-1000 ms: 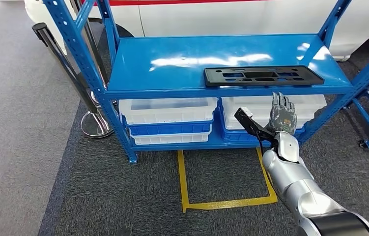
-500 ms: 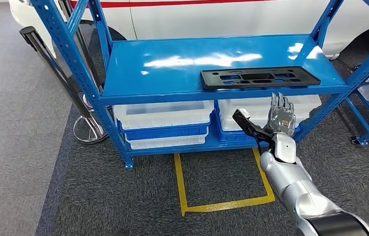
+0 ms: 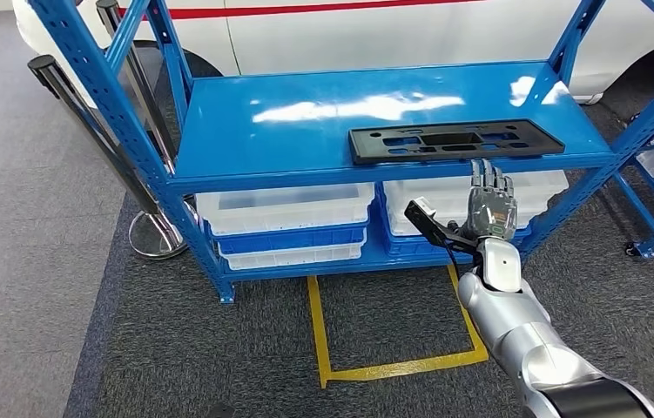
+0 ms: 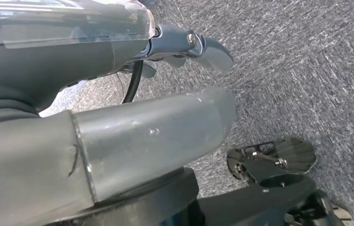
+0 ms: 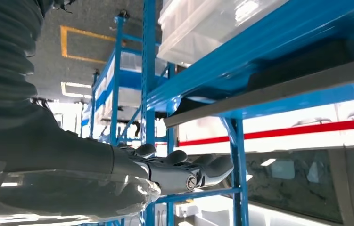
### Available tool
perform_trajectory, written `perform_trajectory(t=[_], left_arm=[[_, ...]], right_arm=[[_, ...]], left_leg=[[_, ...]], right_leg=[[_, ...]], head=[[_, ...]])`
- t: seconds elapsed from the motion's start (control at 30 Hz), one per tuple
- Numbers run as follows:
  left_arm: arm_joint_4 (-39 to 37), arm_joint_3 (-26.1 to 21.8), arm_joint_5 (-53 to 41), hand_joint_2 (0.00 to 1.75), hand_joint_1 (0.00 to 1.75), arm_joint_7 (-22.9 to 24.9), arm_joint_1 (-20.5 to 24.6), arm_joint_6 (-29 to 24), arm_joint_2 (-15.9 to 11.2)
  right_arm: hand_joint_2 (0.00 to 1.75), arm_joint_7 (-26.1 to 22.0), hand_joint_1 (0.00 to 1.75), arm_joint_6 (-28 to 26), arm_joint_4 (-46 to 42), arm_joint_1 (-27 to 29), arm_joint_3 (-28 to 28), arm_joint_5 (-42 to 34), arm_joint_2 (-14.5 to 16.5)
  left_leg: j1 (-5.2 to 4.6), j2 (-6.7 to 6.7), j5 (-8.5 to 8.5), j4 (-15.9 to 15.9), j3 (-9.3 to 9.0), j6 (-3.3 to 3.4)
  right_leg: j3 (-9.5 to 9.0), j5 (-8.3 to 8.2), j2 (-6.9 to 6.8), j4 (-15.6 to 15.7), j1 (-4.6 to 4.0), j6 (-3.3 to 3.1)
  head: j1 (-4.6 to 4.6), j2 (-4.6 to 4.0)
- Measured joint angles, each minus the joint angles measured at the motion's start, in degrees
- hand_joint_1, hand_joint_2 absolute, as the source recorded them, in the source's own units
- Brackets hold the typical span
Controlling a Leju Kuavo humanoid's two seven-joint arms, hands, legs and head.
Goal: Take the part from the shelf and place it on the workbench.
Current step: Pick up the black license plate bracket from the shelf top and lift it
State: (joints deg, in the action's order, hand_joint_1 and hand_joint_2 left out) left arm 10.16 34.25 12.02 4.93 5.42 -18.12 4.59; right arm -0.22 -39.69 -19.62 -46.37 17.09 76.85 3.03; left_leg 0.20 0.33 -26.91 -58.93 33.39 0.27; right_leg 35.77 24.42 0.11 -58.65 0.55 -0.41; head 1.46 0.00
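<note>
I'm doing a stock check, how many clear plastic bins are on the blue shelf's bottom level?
3: two stacked at left, upper and lower, one at right. More may be hidden beneath it.

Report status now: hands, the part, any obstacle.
Right hand open, raised above shelf edge. Left hand holds nothing seen. Black part flat on blue shelf, untouched. Nothing between.

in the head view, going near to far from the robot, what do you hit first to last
right hand → yellow floor marking → white bins on the lower shelf → black part on the blue shelf → white car behind it
</note>
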Motion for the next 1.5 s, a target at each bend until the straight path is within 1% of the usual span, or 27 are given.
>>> perform_trajectory(t=[0.07,0.13,0.17,0.2,0.23,0.3,0.37,0.47,0.53,0.63,0.67,0.7,0.73,0.8,0.87,0.93,1.03,1.07,1.13,1.17,1.2,1.23,1.27,1.3,1.37,1.4,1.5], left_arm=[[0.0,0.0,0.0,0.0,0.0,0.0,0.0,0.0,0.0],[0.0,0.0,0.0,0.0,0.0,0.0,0.0,0.0,0.0],[0.0,0.0,0.0,0.0,0.0,0.0,-0.1,0.0,0.0],[0.0,0.0,0.0,0.0,0.0,0.0,-0.1,0.0,0.0],[0.0,0.0,0.0,0.0,0.0,0.0,-0.1,0.0,0.0],[0.0,0.0,0.0,0.0,0.0,0.0,-0.1,0.0,0.0],[0.0,0.0,0.0,0.0,0.0,0.0,0.0,0.0,0.0],[0.0,0.0,0.0,0.0,0.0,0.0,0.1,0.0,0.0],[0.0,0.1,0.0,0.0,0.0,-0.1,0.1,0.0,0.0],[0.0,0.1,0.0,0.0,0.0,-0.1,0.3,0.0,0.0],[0.0,0.1,0.0,0.0,0.0,-0.2,0.3,0.0,0.0],[0.0,0.1,0.0,0.0,0.0,-0.2,0.2,0.0,0.0],[0.0,0.1,0.0,0.0,0.0,-0.2,0.2,0.0,0.0],[0.0,0.1,0.0,0.0,0.0,-0.2,0.2,0.0,0.1],[0.0,0.1,0.0,0.0,0.0,-0.2,0.2,0.0,0.1],[0.0,0.1,0.0,0.0,0.0,-0.2,0.3,0.0,0.1],[0.0,0.1,-0.1,0.0,0.0,-0.2,0.3,0.0,0.1],[0.0,0.1,-0.1,0.0,0.0,-0.2,0.3,0.0,0.1],[0.0,0.1,-0.1,0.0,0.0,-0.2,0.3,0.0,0.1],[0.0,0.1,-0.1,0.0,0.0,-0.2,0.3,0.0,0.1],[0.0,0.1,-0.1,0.0,0.0,-0.2,0.2,0.0,0.1],[0.0,0.1,-0.1,0.0,0.0,-0.2,0.2,0.0,0.1],[0.0,0.1,-0.1,0.0,0.0,-0.2,0.1,0.0,0.1],[0.0,0.1,-0.1,0.0,0.0,-0.2,0.1,0.0,0.1],[0.0,0.1,-0.1,0.0,0.0,-0.2,0.2,-0.1,0.1],[0.0,0.1,-0.1,0.0,0.0,-0.2,0.2,-0.1,0.0],[0.0,0.2,-0.1,0.0,0.0,-0.2,0.2,-0.2,0.0]], right_arm=[[1.75,0.0,0.0,0.0,-0.1,0.0,0.1,0.2,0.3],[1.75,0.0,0.0,0.0,-0.1,0.1,0.2,0.2,0.6],[1.75,0.0,0.0,0.0,-0.1,0.2,0.2,0.3,0.7],[1.75,0.0,0.0,0.0,-0.1,0.3,0.3,0.3,0.7],[1.75,0.0,0.0,0.0,-0.1,0.4,0.3,0.5,0.8],[1.75,0.0,0.0,0.0,-0.1,0.3,0.3,1.0,1.0],[1.75,0.2,0.0,0.1,-0.1,0.3,0.5,1.8,1.2],[1.75,0.1,0.0,0.2,-0.1,0.2,1.1,2.5,1.4],[1.75,-0.2,0.0,0.3,-0.1,0.2,1.3,2.4,1.5],[1.75,-0.4,0.0,0.3,-0.1,0.4,1.5,2.4,1.7],[1.75,-0.5,0.0,0.3,0.0,0.5,1.6,2.4,1.7],[1.75,-0.5,0.0,0.3,0.0,0.7,1.6,2.5,1.7],[1.75,-0.5,0.0,0.3,0.0,0.7,1.7,2.5,1.7],[1.75,-0.5,0.0,0.3,0.0,0.7,1.7,2.5,1.7],[1.75,-0.5,0.0,0.3,0.0,0.6,1.7,2.5,1.7],[1.75,-0.5,0.0,0.3,0.0,0.6,1.7,2.5,1.8],[1.75,-0.6,0.0,0.2,0.0,0.6,1.7,2.5,1.9],[1.75,-0.6,0.0,0.2,0.0,0.5,1.8,2.5,2.0],[1.75,-0.6,0.0,0.3,0.0,0.5,1.8,2.5,2.1],[1.75,-0.6,0.0,0.3,0.0,0.6,1.9,2.6,2.2],[1.75,-0.6,0.0,0.3,0.0,0.7,1.9,2.7,2.2],[1.75,-0.6,0.0,0.3,0.0,0.7,2.0,2.8,2.2],[1.75,-0.6,0.0,0.3,0.0,0.7,2.1,3.0,2.2],[1.75,-0.5,0.0,0.3,0.0,0.7,2.2,3.2,2.3],[1.75,-0.3,0.0,0.4,0.1,0.7,2.5,3.4,2.3],[1.75,-0.2,0.0,0.4,0.1,0.7,2.6,3.4,2.3],[1.75,-0.1,0.0,0.5,0.0,0.7,2.9,3.4,2.4]], left_leg=[[0.1,-0.06,-2.47,-4.4,1.94,-0.54],[0.24,-0.1,-5.63,-12.2,5.97,-0.95],[0.31,-0.1,-6.19,-14.9,7.62,-1.1],[0.38,-0.09,-5.64,-15.7,8.38,-1.21],[0.44,-0.09,-3.97,-14.1,7.94,-1.24],[0.5,-0.12,0.33,-6.7,4.77,-1.0],[0.34,-0.22,2.1,-1.2,2.35,-0.53],[0.2,-0.31,1.99,0.0,1.87,0.38],[0.44,-0.25,2.24,0.8,1.41,1.11],[0.56,-0.18,2.17,1.0,1.07,1.84],[0.57,-0.19,2.06,1.0,1.05,1.89],[0.57,-0.21,1.93,0.9,1.0,1.87],[0.59,-0.25,1.75,0.7,0.89,1.78],[0.64,-0.31,1.22,0.4,0.54,1.4],[0.5,-0.34,0.74,0.1,0.39,0.78],[0.34,-0.34,0.59,0.1,0.33,0.14],[0.51,-0.29,-0.58,-1.1,0.54,-0.81],[0.57,-0.28,-1.87,-3.4,1.51,-1.04],[0.63,-0.28,-5.15,-10.9,5.25,-1.29],[0.63,-0.28,-6.16,-14.3,7.25,-1.34],[0.63,-0.28,-6.14,-16.1,8.56,-1.32],[0.62,-0.28,-5.0,-15.8,8.84,-1.2],[0.58,-0.28,-2.87,-13.2,7.93,-0.98],[0.51,-0.31,-0.37,-9.1,6.24,-0.63],[0.17,-0.34,2.43,-2.2,3.09,0.03],[-0.02,-0.36,2.67,-0.5,2.36,0.27],[-0.04,-0.34,2.49,0.6,1.78,0.89]], right_leg=[[-0.59,-0.03,0.0,0.6,0.31,-0.67],[-0.74,0.18,0.04,0.5,0.23,-1.06],[-0.77,0.33,0.08,0.4,0.2,-1.11],[-0.82,0.49,0.14,0.2,0.2,-1.1],[-0.91,0.7,0.21,0.0,0.21,-1.03],[-1.12,1.24,0.32,-0.4,0.22,-0.77],[-1.01,1.59,0.42,-0.8,0.06,-0.32],[-0.82,1.64,0.49,-0.7,0.01,0.54],[-0.17,2.75,0.38,-2.3,0.08,1.1],[4.82,7.24,0.23,-12.2,0.3,1.81],[6.61,8.05,0.22,-15.3,0.41,1.99],[7.56,7.81,0.2,-16.5,0.53,2.12],[7.35,6.45,0.17,-15.5,0.68,2.2],[4.1,2.25,-0.06,-8.2,0.92,2.21],[1.27,0.33,-0.21,-2.3,0.68,1.9],[0.81,0.62,-0.1,-1.4,0.26,1.31],[0.2,0.66,0.04,-0.9,0.51,0.0],[-0.12,0.7,0.05,-0.7,0.63,-0.43],[-0.45,0.9,0.05,-0.6,0.51,-0.96],[-0.55,1.02,0.07,-0.6,0.4,-1.07],[-0.67,1.14,0.11,-0.6,0.29,-1.14],[-0.84,1.28,0.18,-0.6,0.2,-1.14],[-1.08,1.46,0.26,-0.6,0.13,-1.09],[-1.34,1.67,0.33,-0.7,0.09,-1.0],[-1.59,2.05,0.44,-0.8,-0.14,-0.65],[-1.58,2.14,0.46,-0.8,-0.17,-0.39],[-1.69,2.28,0.45,-0.5,-0.05,0.59]], head=[[0.04,0.0],[0.08,0.0],[0.08,0.0],[0.08,0.0],[0.08,0.0],[0.07,0.0],[0.04,0.0],[0.01,0.0],[-0.03,0.0],[-0.06,0.0],[-0.07,0.0],[-0.06,0.0],[-0.07,0.0],[-0.07,0.0],[-0.07,0.0],[-0.06,0.0],[-0.03,0.0],[-0.01,0.0],[0.07,0.0],[0.06,0.0],[0.07,0.0],[0.07,0.0],[0.07,0.0],[0.06,0.0],[0.04,0.0],[0.01,0.0],[0.01,0.0]])
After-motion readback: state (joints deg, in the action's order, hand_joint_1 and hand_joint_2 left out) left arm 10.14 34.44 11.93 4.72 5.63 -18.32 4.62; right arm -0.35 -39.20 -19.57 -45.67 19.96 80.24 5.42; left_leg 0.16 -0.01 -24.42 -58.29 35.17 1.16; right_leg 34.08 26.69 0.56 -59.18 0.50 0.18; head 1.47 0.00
